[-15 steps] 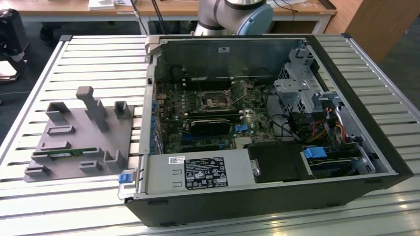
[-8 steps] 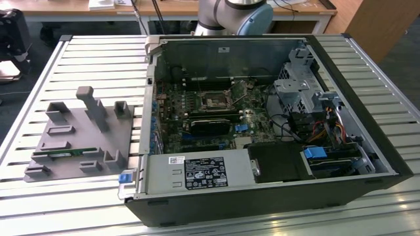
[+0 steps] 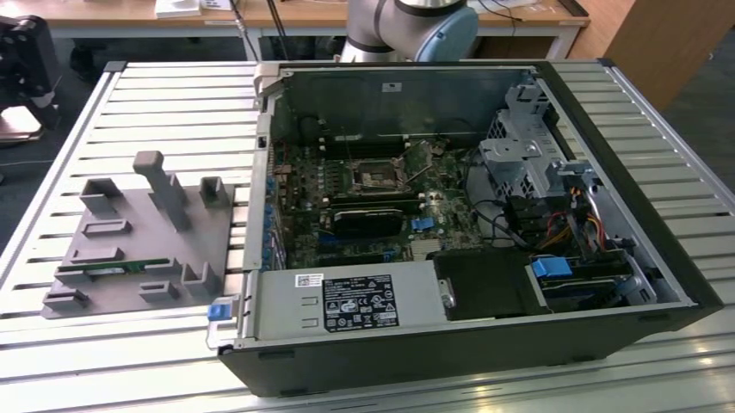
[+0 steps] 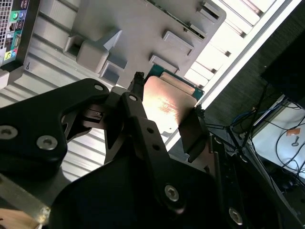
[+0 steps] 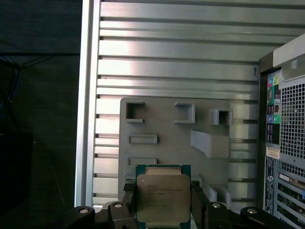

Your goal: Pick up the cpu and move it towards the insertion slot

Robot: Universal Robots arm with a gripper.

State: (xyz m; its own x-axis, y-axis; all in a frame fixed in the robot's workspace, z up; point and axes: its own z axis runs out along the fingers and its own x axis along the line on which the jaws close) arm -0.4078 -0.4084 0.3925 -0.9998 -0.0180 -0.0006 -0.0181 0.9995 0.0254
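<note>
**Cpu clamped by its edges over the grey holder**

The cpu [image 5: 163,196] lies lid up between the fingers of the end effector [image 4: 168,94], which are closed on two of its opposite edges. It is over the grey holder [image 5: 181,129] on the slatted worktop [image 5: 181,57], beside the computer case [image 5: 286,143]. By its look the chip is light, thin and rigid. The polished lid would be slippery and the underside delicate, so the green rim is the proper hold. In the exterior view the insertion slot [image 3: 376,175] lies inside the open case, well apart from the holder. Hidden: the chip's underside, its near edge, and whether it is clear of the holder.
</note>
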